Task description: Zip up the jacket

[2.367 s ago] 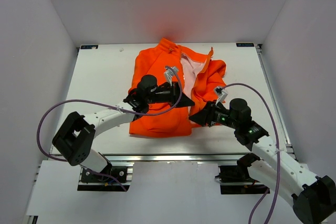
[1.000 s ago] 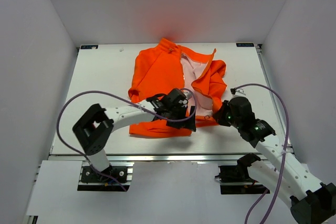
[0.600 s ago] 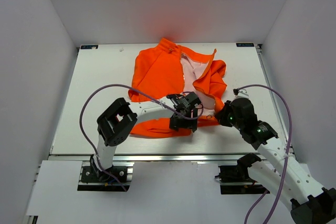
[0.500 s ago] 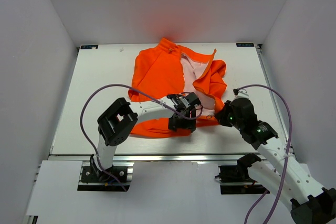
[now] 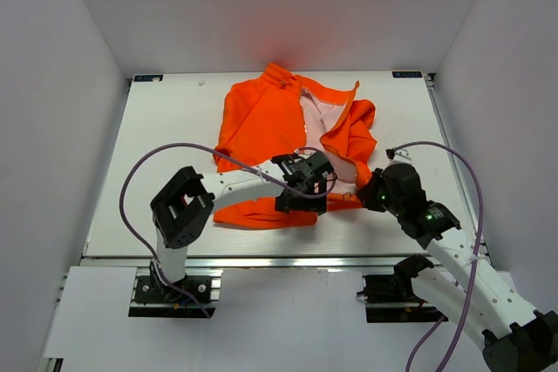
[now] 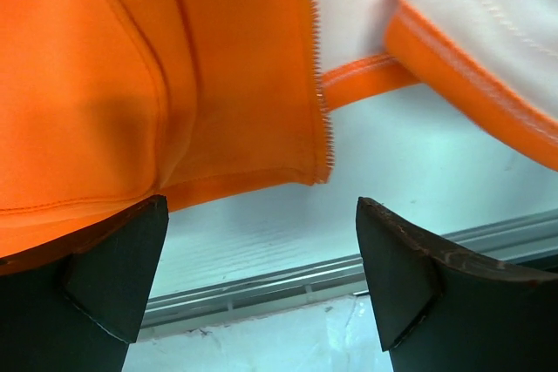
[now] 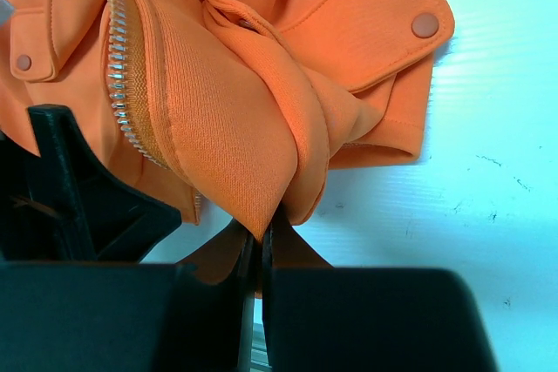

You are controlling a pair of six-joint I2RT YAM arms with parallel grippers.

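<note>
With the jacket (image 5: 266, 124) lying unzipped on the surface (image 5: 170, 128), they seem to be gathering the zipper's bottom ends: the right hand (image 7: 259, 237) pinches a fold low on one front, while the left hand (image 6: 257, 224), spread wide over the other front's toothed edge (image 6: 323, 128), needs to close there.

Top camera sits high behind the arm bases, looking down and forward across the whole worktop (image 5: 166, 154), both arms in shot. Left wrist camera is in very close, peering past the left tool (image 6: 259, 206) at the jacket (image 6: 131, 67) hem and the worktop's near edge. Right wrist camera, equally tight, looks along the right tool (image 7: 260, 233) at bunched fabric. Top view covers both patches.
</note>
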